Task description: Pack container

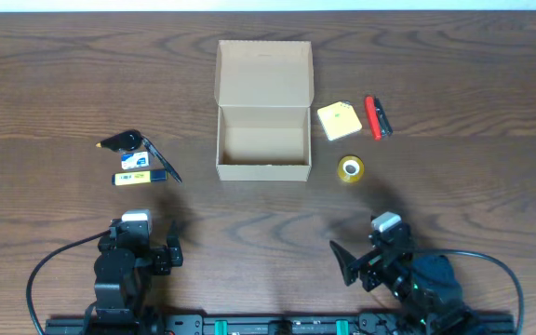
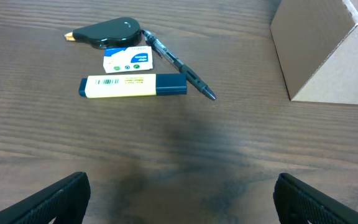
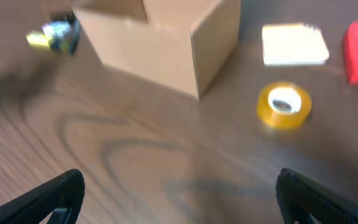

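Note:
The brown cardboard box [image 1: 262, 140] stands open at the table's middle, its flap lid [image 1: 264, 73] tilted back, and looks empty. It also shows in the left wrist view [image 2: 328, 53] and the right wrist view [image 3: 166, 37]. Left of it lie a black tape dispenser [image 1: 125, 141], a white eraser [image 1: 135, 160], a yellow highlighter [image 1: 138, 178] and a dark pen [image 1: 163, 159]. Right of it lie a yellow sticky-note pad [image 1: 339, 120], a red item [image 1: 372, 116], a black item [image 1: 382, 117] and a yellow tape roll [image 1: 350, 168]. My left gripper [image 2: 179, 196] and right gripper [image 3: 179, 193] are open and empty near the front edge.
The table is dark wood [image 1: 268, 214]. Both arm bases sit at the front edge with cables looping at the sides. The small items form one cluster on each side of the box.

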